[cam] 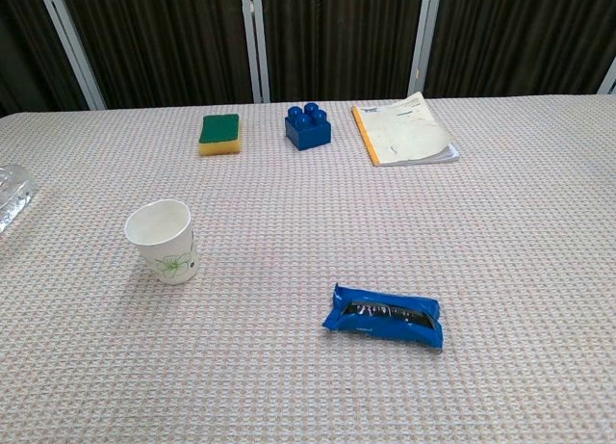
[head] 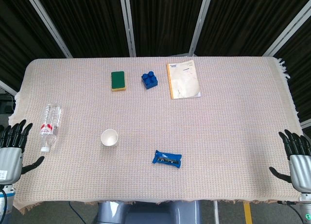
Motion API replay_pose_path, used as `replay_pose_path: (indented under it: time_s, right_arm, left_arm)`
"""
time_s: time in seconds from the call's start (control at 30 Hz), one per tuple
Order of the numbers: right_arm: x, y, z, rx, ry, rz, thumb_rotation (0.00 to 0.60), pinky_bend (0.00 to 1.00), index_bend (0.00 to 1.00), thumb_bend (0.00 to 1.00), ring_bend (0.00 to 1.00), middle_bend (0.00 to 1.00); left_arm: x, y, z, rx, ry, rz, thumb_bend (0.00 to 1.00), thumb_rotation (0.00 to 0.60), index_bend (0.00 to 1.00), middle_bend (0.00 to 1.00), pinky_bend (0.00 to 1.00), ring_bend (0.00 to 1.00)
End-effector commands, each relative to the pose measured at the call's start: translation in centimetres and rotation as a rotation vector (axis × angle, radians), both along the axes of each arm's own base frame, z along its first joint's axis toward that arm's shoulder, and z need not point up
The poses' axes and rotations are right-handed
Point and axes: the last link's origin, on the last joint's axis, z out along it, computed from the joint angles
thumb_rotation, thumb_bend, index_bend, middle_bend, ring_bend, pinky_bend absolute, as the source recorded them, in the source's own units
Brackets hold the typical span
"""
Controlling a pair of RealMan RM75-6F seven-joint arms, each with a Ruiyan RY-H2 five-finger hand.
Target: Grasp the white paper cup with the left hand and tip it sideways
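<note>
1. White paper cup (cam: 164,240) upright on the surface (head: 233,117), near-left area, untouched.
2. Left hand (head: 12,148) at the left edge, fingers spread wide, holding nothing, well apart from the cup.
3. Right hand (head: 297,156) at the right edge, likewise spread and empty.
4. Water bottle (head: 49,126) lies between left hand and cup.

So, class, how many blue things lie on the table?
2: the blue toy brick at the far side between sponge and notebook, and the blue snack packet near the front edge.

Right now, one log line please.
cup: upright, untouched | left hand: open, at table edge | right hand: open | step: reach pending
</note>
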Motion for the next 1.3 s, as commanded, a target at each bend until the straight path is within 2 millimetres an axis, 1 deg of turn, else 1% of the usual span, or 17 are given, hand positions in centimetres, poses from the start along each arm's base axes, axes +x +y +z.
replay_pose_path:
  time_s: [0.03,0.4,0.6,0.7,0.93,1.03,1.1,1.3]
  right_arm:
    - [0.0,0.0,0.0,0.001,0.000,-0.002,0.600,0.00,0.00,0.00,0.00,0.00]
    - [0.1,0.0,0.1,0.001,-0.006,-0.006,0.600,0.00,0.00,0.00,0.00,0.00]
    - [0.0,0.0,0.0,0.006,-0.009,-0.014,0.600,0.00,0.00,0.00,0.00,0.00]
    - [-0.1,0.1,0.0,0.009,-0.010,-0.017,0.600,0.00,0.00,0.00,0.00,0.00]
    - [-0.1,0.3,0.2,0.011,-0.022,-0.012,0.600,0.00,0.00,0.00,0.00,0.00]
    - [-0.1,0.3,0.4,0.007,-0.030,-0.012,0.600,0.00,0.00,0.00,0.00,0.00]
    - [-0.2,0.3,0.5,0.007,-0.034,-0.013,0.600,0.00,0.00,0.00,0.00,0.00]
    - [-0.4,0.3,0.7,0.008,-0.049,-0.016,0.600,0.00,0.00,0.00,0.00,0.00]
  left_arm:
    - [0.0,0.0,-0.1,-0.004,0.004,0.004,0.08,0.600,0.00,0.00,0.00,0.00]
    - [0.2,0.1,-0.3,-0.023,0.005,0.000,0.08,0.600,0.00,0.00,0.00,0.00]
    - [1.1,0.7,-0.8,-0.058,-0.018,-0.020,0.08,0.600,0.00,0.00,0.00,0.00]
    - [2.0,1.6,-1.4,-0.090,-0.018,-0.031,0.08,0.600,0.00,0.00,0.00,0.00]
    - [5.6,4.1,-4.4,-0.210,0.028,-0.080,0.08,0.600,0.01,0.00,0.00,0.00]
    - [7.3,5.5,-5.9,-0.257,0.048,-0.081,0.08,0.600,0.04,0.00,0.00,0.00]
    - [8.0,6.1,-6.6,-0.280,0.057,-0.079,0.08,0.600,0.08,0.00,0.00,0.00]
    - [10.2,8.0,-9.1,-0.348,0.089,-0.051,0.08,0.600,0.13,0.00,0.00,0.00]
